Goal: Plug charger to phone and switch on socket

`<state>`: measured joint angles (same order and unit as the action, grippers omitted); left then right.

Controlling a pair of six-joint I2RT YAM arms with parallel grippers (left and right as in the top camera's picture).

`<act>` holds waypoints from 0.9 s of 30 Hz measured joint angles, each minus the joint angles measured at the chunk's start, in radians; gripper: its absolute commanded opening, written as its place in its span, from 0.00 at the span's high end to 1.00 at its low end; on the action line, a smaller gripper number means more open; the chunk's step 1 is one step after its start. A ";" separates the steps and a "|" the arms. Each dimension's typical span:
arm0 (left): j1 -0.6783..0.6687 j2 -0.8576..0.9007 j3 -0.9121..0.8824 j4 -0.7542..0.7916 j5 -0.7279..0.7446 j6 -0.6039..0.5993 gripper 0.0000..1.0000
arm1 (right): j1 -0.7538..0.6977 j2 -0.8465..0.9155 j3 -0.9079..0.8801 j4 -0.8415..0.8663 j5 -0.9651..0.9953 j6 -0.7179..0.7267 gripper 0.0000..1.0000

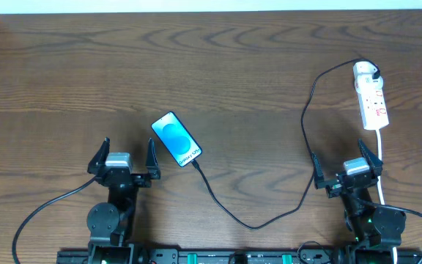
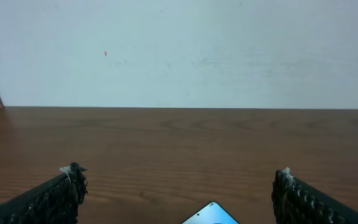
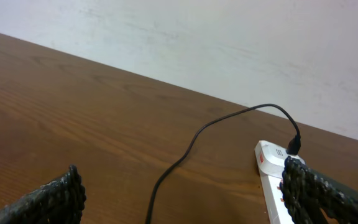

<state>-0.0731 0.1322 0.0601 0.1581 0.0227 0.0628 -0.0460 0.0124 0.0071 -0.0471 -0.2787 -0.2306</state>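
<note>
Finger pads [image 2: 48, 200], black and ribbed, are framing the lower corners of the left wrist view: my left hand [image 1: 128, 149] is standing wide, holding nothing. My right hand [image 1: 345, 158], at lower right of the overhead frame, is likewise spreading wide and empty.

Next entry, the phone [image 1: 176, 138]: lying face up and slantwise on the counter [image 1: 218, 59], just right of my left hand.

Then the charger [image 1: 251, 224]: looping from the phone's lower end through bottom centre, then climbing to the socket [image 1: 372, 99] at upper right, above my right hand. Its tip is touching the phone; whether it is seated I cannot tell.

Step, as I am judging it: plugging unconfirmed, switching not yet begun. Next move is calling for my left hand pinching that tip, then my right reaching up-frame to the socket's switch.
</note>
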 measured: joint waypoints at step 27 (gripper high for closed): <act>0.000 -0.122 -0.046 -0.180 0.005 0.047 0.03 | 0.000 0.000 0.000 0.000 0.000 0.000 0.01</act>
<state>-0.0731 0.0101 0.0139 -0.0223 0.0273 0.1093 -0.0460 0.0120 0.0071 -0.0475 -0.2787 -0.2306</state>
